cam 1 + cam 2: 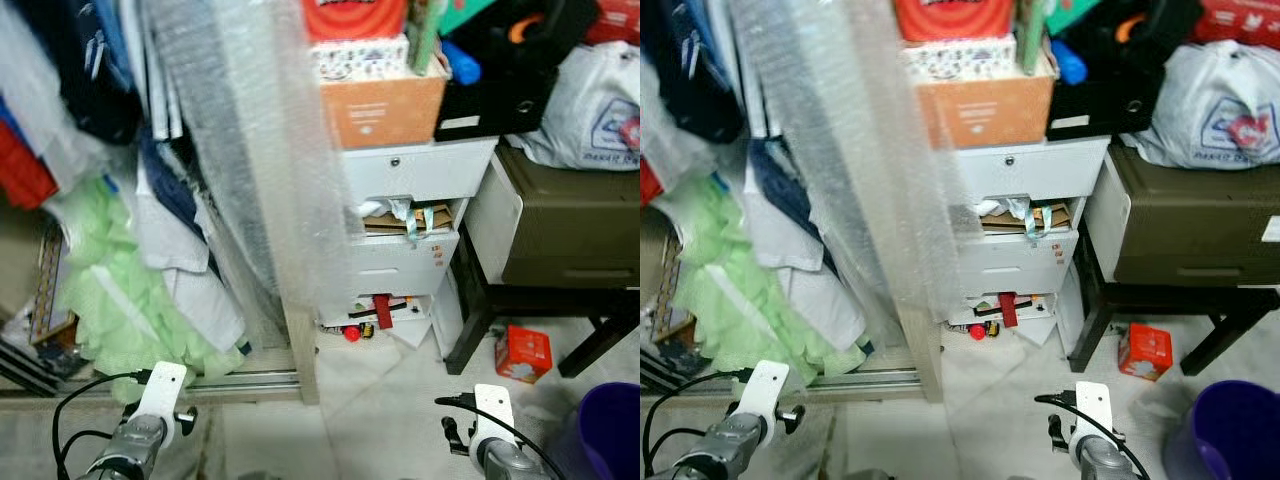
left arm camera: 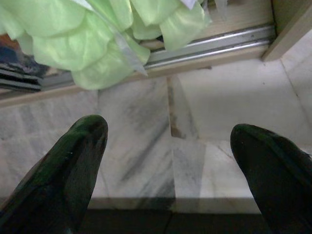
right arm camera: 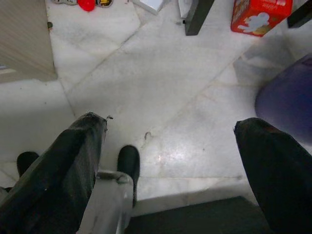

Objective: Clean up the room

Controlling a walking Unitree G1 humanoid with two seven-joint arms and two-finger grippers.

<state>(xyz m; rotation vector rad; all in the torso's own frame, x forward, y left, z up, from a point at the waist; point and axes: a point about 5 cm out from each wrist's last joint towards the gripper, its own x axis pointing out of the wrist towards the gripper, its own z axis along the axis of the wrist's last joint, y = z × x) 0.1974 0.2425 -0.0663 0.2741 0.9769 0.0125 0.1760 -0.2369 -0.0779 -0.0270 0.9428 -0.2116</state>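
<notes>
A red box [image 1: 522, 353] lies on the marble floor beside a dark table leg [image 3: 197, 17]. A small red item [image 1: 352, 333] sits on the floor at the foot of the white drawer unit [image 1: 400, 260], whose middle and lower drawers stand ajar with things spilling out. Light green clothing [image 1: 120, 290] hangs down to the floor on the left. My left gripper [image 2: 170, 131] is open, high over bare floor just short of the green clothing [image 2: 97, 39]. My right gripper [image 3: 170, 126] is open and holds nothing, above the floor some way from the red box [image 3: 261, 17].
A purple bin [image 1: 610, 430] stands at the front right. A bubble-wrap sheet [image 1: 250, 130] hangs in front of the clothes. Boxes and a white bag [image 1: 590, 110] pile on the drawers and the dark low table [image 1: 520, 300]. A metal door track [image 2: 209, 46] crosses the floor.
</notes>
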